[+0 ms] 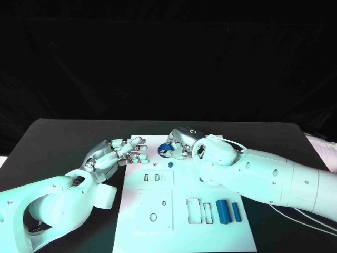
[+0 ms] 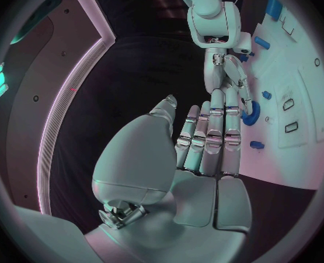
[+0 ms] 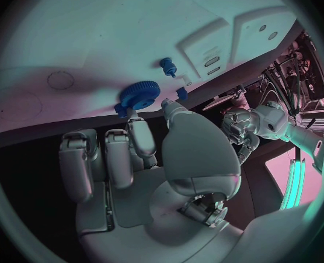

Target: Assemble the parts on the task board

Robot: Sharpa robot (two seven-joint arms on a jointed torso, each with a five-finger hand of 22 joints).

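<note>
Black table (image 1: 62,137), white board (image 1: 184,232) centred. Blue gear (image 3: 138,93) at board's far edge, touching right hand (image 1: 182,143) fingertips; grip unclear. Left hand (image 1: 117,153) just beside, fingers apart, empty.

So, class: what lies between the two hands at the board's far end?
In the head view, a blue gear sits between the left hand and right hand.

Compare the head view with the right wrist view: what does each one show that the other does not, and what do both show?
Only the head view shows the two blue cylinders lying near the board's front edge. Only the right wrist view shows the toothed rim of the blue gear. Both show the white task board, the right hand at the gear, and the left hand.
</note>
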